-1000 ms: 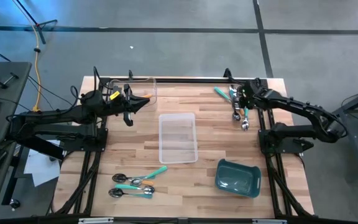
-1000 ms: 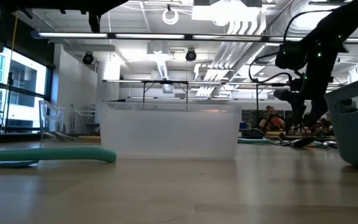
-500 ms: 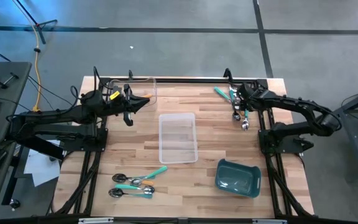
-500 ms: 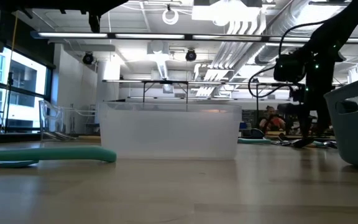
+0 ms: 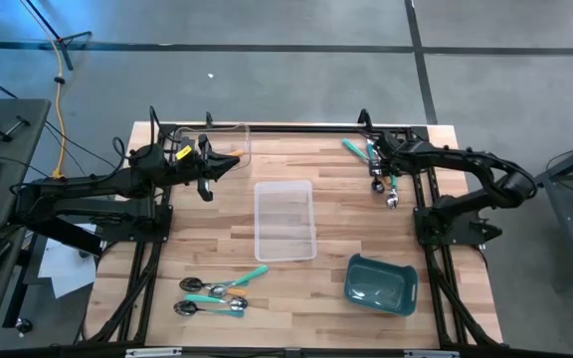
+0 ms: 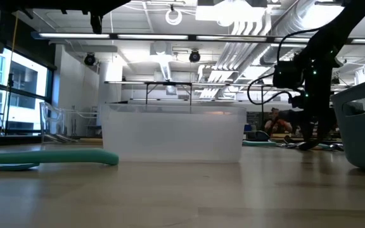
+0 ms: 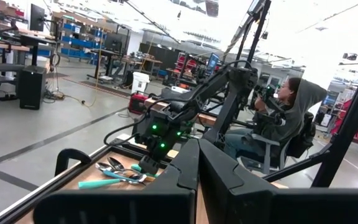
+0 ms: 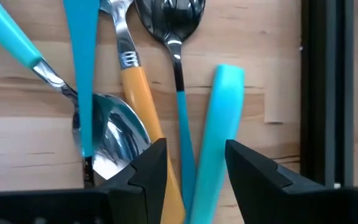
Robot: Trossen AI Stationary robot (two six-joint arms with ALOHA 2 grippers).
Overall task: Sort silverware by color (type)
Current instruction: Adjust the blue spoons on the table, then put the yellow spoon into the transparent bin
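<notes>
The silverware lies in two groups. A pile of spoons [image 5: 384, 179] with teal, blue and orange handles sits at the table's far right. Three teal-handled spoons [image 5: 217, 293] lie near the front left. My right gripper [image 8: 194, 155] is open and points steeply down over the pile [image 8: 123, 124]. Its fingers stand on either side of a broad teal handle [image 8: 219, 130] and a thin blue handle [image 8: 181, 124]; no touch shows. My left gripper [image 7: 194, 168] is shut with nothing in it. It hovers level at the far left [image 5: 222, 164].
A clear tray [image 5: 285, 219] stands at mid-table and a second one [image 5: 232, 139] at the far left, by my left gripper. A teal bin [image 5: 379, 283] sits near the front right. A black rail [image 5: 286, 127] runs along the far edge. A person sits beyond the table [image 7: 284, 118].
My right gripper has sunk toward the spoon pile at the far right and tipped further downward, staying open. The spoons have not moved.
</notes>
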